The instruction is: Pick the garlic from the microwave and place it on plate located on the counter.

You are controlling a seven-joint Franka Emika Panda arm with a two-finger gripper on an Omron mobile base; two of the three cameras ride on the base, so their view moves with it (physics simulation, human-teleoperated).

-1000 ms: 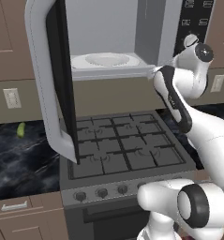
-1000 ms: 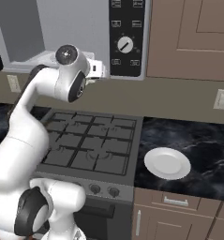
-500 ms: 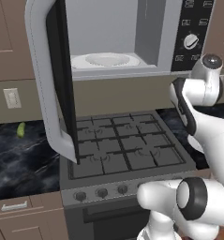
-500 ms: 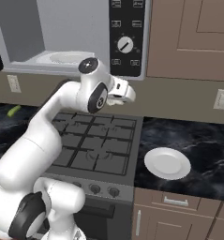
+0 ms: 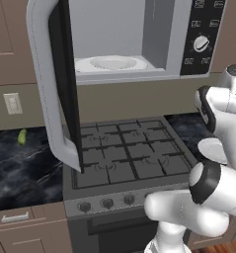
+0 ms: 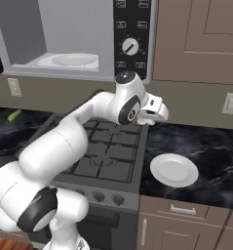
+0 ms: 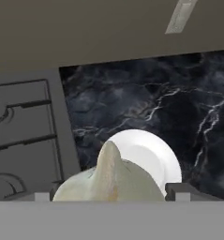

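Note:
The cream-yellow garlic [image 7: 108, 176] sits large between my two finger tips, and my gripper [image 7: 111, 193] is shut on it. Under and just beyond it lies the pale round plate [image 7: 148, 152] on the black marble counter [image 7: 151, 103]. From the right base, my gripper [image 6: 157, 116] hangs over the stove's right edge, up and left of the plate [image 6: 174, 170]. The grey microwave [image 6: 64, 39] stands open, its door [image 5: 50, 84] swung out to the left.
A white turntable tray [image 5: 109, 63] rests inside the microwave. The grey gas stove [image 6: 113, 151] lies left of the plate. A small green vegetable [image 5: 21, 137] lies on the left counter near the wall. A wall outlet [image 6: 231, 102] sits above the right counter [image 6: 205, 141].
My arm has swung right and downward, from the microwave's opening to the stove's right edge by the plate, with the gripper still shut.

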